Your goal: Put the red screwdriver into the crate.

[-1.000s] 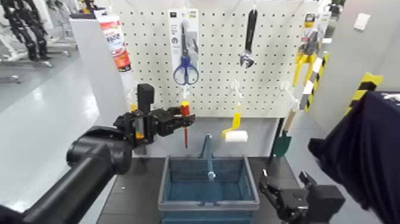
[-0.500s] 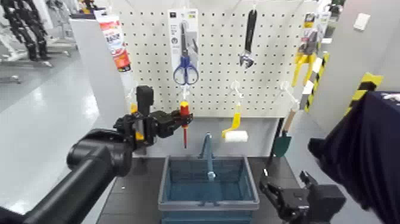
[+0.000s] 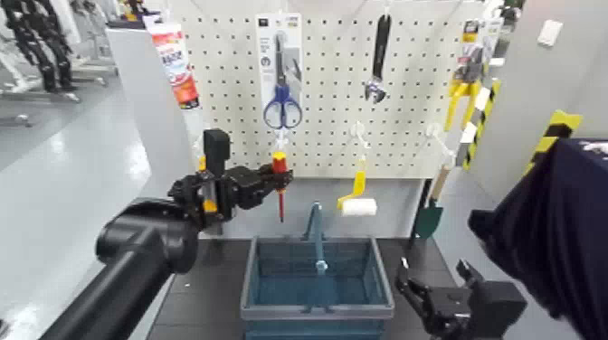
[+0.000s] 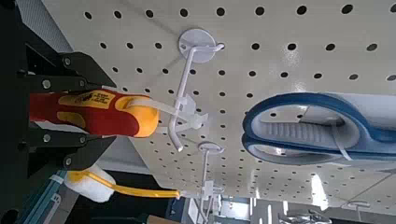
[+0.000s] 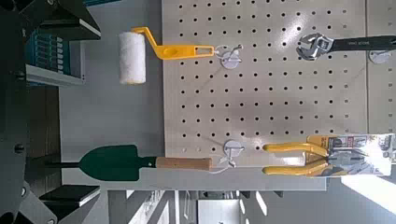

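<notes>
Left gripper [image 3: 282, 174] shifted, clamped on screwdriver [image 4: 103, 113] above crate rim [image 3: 317, 313], open right gripper [image 3: 434, 269] alongside

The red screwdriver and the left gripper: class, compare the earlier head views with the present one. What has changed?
The left gripper has closed its jaws on the handle of the red screwdriver, which still hangs below its hook. The left arm has shifted slightly. The crate, the right gripper and the scissors stayed as they were.
</notes>
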Robot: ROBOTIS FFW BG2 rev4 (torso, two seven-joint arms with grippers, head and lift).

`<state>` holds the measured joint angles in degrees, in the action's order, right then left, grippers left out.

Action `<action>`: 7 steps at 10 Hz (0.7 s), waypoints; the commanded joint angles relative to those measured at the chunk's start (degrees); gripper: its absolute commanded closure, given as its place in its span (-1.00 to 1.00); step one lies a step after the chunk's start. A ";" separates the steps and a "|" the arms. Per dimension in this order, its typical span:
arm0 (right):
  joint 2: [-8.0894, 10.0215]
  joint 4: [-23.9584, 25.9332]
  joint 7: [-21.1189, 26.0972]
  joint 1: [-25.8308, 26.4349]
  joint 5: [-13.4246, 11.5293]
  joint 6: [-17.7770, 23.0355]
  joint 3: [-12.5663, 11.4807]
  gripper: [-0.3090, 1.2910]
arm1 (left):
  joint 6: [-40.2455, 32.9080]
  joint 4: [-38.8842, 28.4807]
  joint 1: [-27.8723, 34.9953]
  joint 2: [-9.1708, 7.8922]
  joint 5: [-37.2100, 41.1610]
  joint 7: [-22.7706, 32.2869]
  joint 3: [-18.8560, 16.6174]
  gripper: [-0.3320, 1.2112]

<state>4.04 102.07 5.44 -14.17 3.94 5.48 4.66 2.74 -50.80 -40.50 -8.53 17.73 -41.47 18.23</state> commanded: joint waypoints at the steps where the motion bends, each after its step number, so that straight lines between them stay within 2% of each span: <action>1: 0.00 -0.03 0.01 -0.06 -0.07 -0.21 -0.09 -0.44 | 3.24 -7.91 3.94 -0.87 -0.06 -0.01 -1.18 0.97; 5: -0.09 -0.21 0.01 -0.06 -0.07 -0.56 -0.09 -0.44 | 8.25 -19.42 9.30 -1.93 0.02 -0.28 -3.03 0.97; 7: -0.18 -0.21 0.01 -0.15 -0.07 -0.74 -0.18 -0.44 | 13.78 -26.90 12.20 -2.54 0.20 0.16 -4.43 0.97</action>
<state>3.95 101.86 5.45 -14.25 3.87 4.80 4.51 14.62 -75.24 -29.26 -10.85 17.89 -41.35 14.25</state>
